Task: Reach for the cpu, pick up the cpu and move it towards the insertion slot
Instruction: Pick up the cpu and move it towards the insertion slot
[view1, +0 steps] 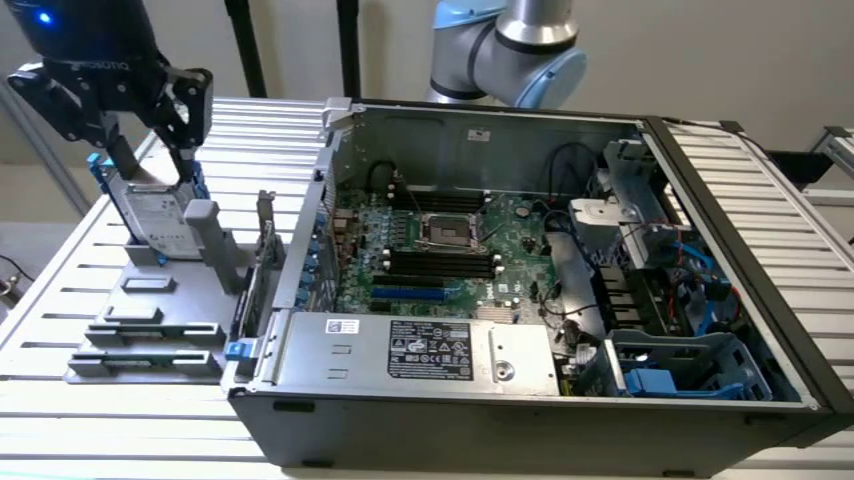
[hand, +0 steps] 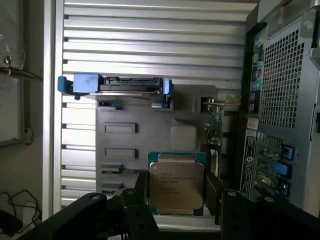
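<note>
The cpu (hand: 176, 184), a flat square chip with a silvery top and teal rim, sits between my gripper (hand: 176, 197)'s two dark fingers (hand: 141, 192), which press on its opposite edges. It is raised above the grey holder (hand: 150, 125). In the exterior view my gripper (view1: 154, 155) hangs at the far left, over that grey holder (view1: 147, 320) and outside the computer case. The insertion slot (view1: 451, 230), a square metal-framed socket with a dark centre, lies on the green motherboard inside the open case, well towards the exterior view's right of the gripper.
A silver hard drive (view1: 160, 220) in a blue frame (hand: 117, 86) stands upright in the holder, just under the gripper. The case wall (view1: 327, 200) rises between the holder and the motherboard. Long black memory slots (view1: 434, 262) lie beside the socket. The slatted metal table (view1: 80, 420) carries everything.
</note>
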